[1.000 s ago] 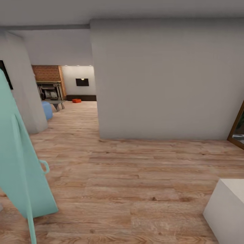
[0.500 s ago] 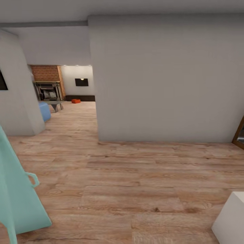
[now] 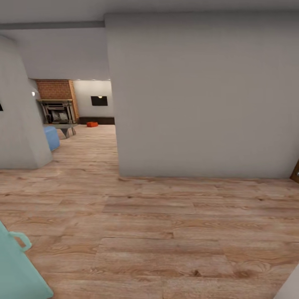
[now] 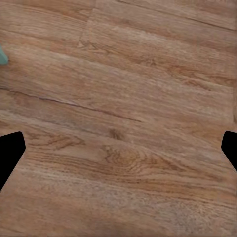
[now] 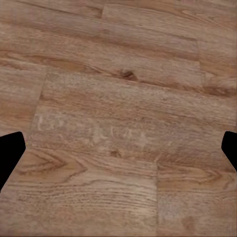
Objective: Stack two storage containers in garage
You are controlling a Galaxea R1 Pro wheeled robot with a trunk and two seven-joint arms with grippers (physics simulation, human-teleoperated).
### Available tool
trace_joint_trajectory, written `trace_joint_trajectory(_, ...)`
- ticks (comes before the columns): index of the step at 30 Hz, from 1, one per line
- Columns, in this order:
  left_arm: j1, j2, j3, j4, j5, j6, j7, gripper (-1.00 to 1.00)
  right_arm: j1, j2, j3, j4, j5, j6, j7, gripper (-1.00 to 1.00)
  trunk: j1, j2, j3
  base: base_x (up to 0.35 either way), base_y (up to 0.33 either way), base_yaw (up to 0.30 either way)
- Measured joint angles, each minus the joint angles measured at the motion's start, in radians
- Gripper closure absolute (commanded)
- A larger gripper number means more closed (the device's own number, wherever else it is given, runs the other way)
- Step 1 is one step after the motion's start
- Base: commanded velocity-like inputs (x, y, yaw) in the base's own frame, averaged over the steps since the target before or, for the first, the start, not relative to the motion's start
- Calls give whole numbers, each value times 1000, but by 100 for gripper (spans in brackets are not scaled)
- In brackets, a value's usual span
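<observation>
Storage container [image 3: 92,123] sits far off on the living room's plank floor [image 3: 166,232], past the grey wall [image 3: 199,95]. Both arms' fingers are spread wide, empty. Best to steer left, clearing the wall's corner.

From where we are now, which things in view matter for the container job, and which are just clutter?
Job:
- small orange-red storage container on the far living-room floor
- light wood plank floor leading there

Clutter:
- brick fireplace
- blue ottoman
- grey coffee table
- large white wall
- pale teal panel with handle
</observation>
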Motion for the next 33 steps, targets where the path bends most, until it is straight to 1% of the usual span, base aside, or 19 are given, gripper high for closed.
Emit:
trace_joint_trajectory(4,0,0,-3,4,-2,0,1,-100,0,0,1,0,3,0,1,-100,0,0,0,329,0,0)
trace_joint_trajectory(8,0,8,-3,10,-2,-1,-3,-100,0,0,1,-1,4,0,-1,-100,0,0,0,329,0,0)
trace_joint_trajectory(10,0,2,-4,12,-2,-4,-3,-100,0,0,1,0,4,0,-5,-100,0,0,0,329,0,0)
trace_joint_trajectory(16,0,4,-4,12,-4,-7,-3,-100,0,0,1,0,3,0,-8,-100,0,0,0,329,0,0)
trace_joint_trajectory(19,0,6,-4,12,-12,-6,-3,-100,0,0,1,0,2,0,-9,-100,0,0,0,329,0,0)
trace_joint_trajectory(24,0,3,-2,12,-18,-1,2,-100,0,0,1,0,2,0,-9,-100,0,0,0,329,0,3)
trace_joint_trajectory(27,0,6,1,12,-17,0,1,-100,0,0,1,0,2,0,-9,-100,0,0,0,305,0,156)
trace_joint_trajectory(33,0,7,3,12,-15,0,2,-100,0,0,1,0,3,0,-9,-100,0,0,0,273,0,281)
